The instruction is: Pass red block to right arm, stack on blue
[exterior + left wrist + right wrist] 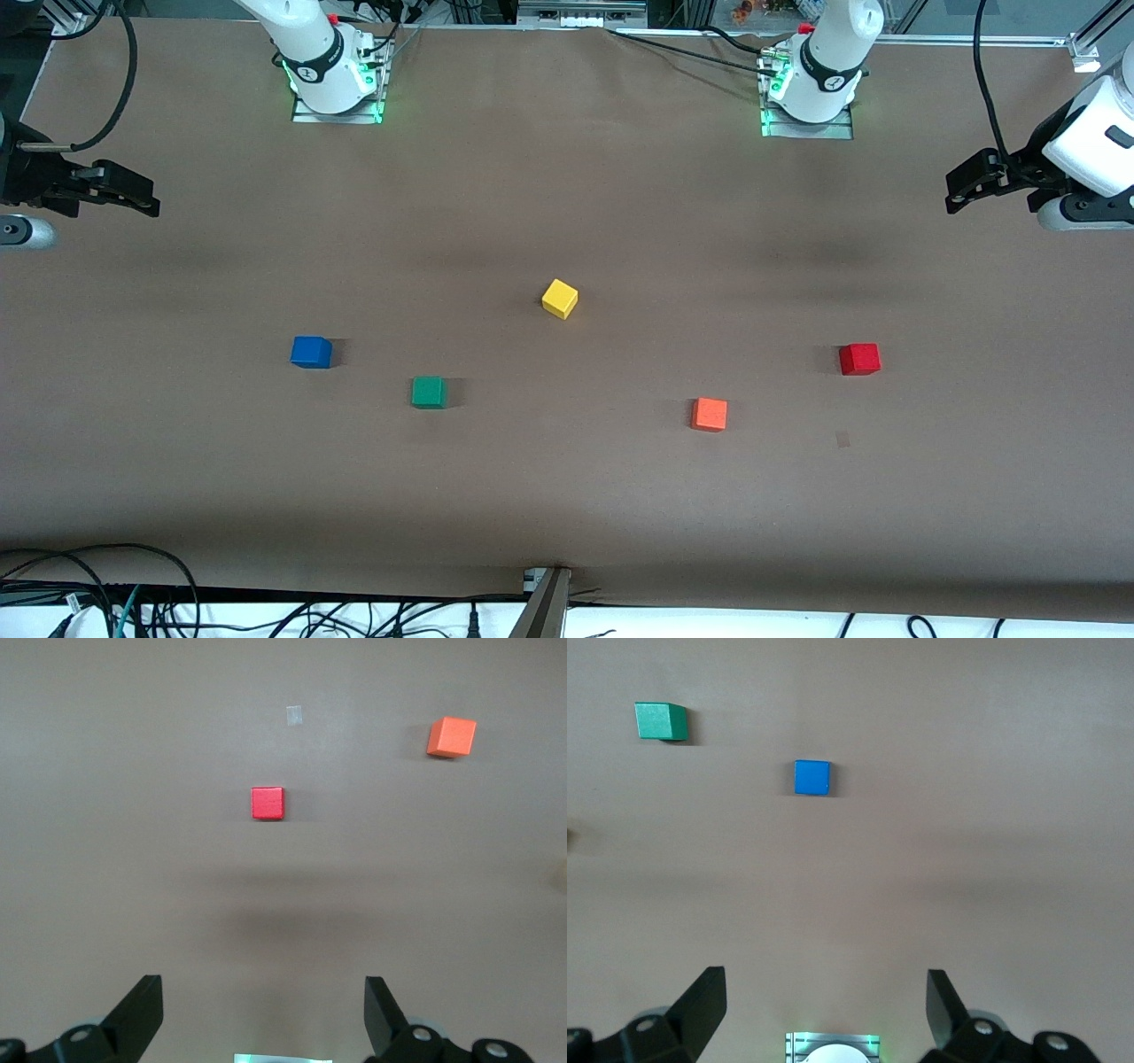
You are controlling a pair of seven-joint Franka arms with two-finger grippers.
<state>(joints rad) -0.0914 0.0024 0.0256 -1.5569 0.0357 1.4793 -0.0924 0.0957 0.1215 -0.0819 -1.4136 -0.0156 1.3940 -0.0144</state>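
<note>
The red block (pixel 859 359) sits on the brown table toward the left arm's end; it also shows in the left wrist view (pixel 267 803). The blue cube (pixel 311 352) sits toward the right arm's end and shows in the right wrist view (pixel 811 777). My left gripper (pixel 955 190) hangs high above the table's edge at its own end, open and empty (pixel 264 992). My right gripper (pixel 142 199) hangs high at its own end, open and empty (pixel 826 988). Both are well away from the cubes.
An orange cube (pixel 709 414) lies nearer the front camera than the red block, toward the middle. A green cube (pixel 428 392) lies beside the blue one. A yellow cube (pixel 560 299) sits mid-table. Cables run along the table's front edge (pixel 133 585).
</note>
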